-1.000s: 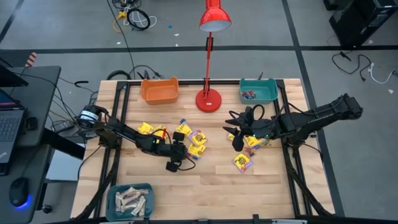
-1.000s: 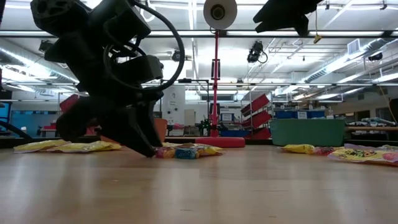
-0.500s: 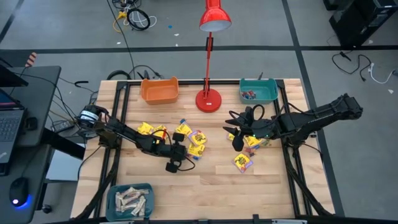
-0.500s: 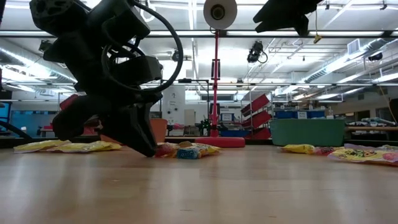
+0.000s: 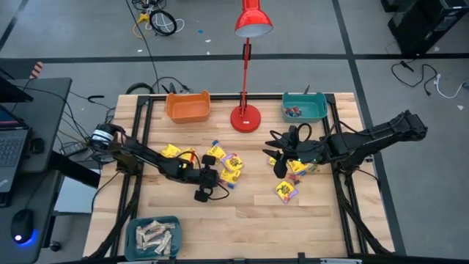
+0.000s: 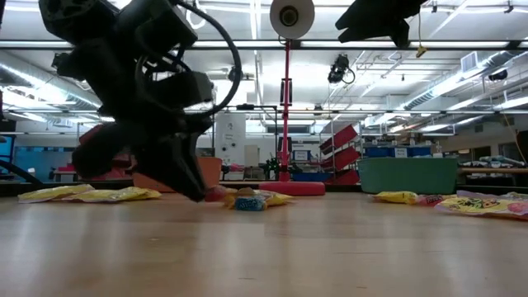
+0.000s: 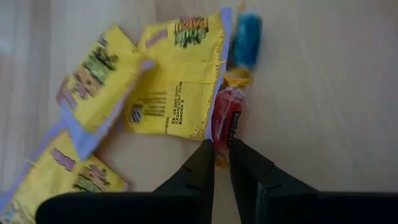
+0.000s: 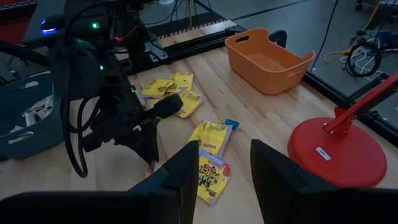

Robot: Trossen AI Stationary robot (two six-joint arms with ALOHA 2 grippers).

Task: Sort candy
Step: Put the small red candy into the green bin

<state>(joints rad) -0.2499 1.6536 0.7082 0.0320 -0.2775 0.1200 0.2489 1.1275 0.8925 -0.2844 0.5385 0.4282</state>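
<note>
High view: the left gripper (image 5: 218,179) sits just beside the yellow packets (image 5: 232,167), well apart from the red lamp base (image 5: 245,118). Left wrist view: its fingers (image 7: 202,167) pinch a small red candy (image 7: 225,122), nearly closed. The right gripper (image 5: 276,163) hovers open near that lamp base.

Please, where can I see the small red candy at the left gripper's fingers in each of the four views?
High view: hidden under the left gripper, left of centre.
Low view: the red candy lies at the dark fingers' tip, beside the blue candy.
Left wrist view: centre, between the two fingers, red candy.
Right wrist view: partly visible, at the left gripper's fingertips, low and left of centre.
Shared landmark: the blue candy.
</note>
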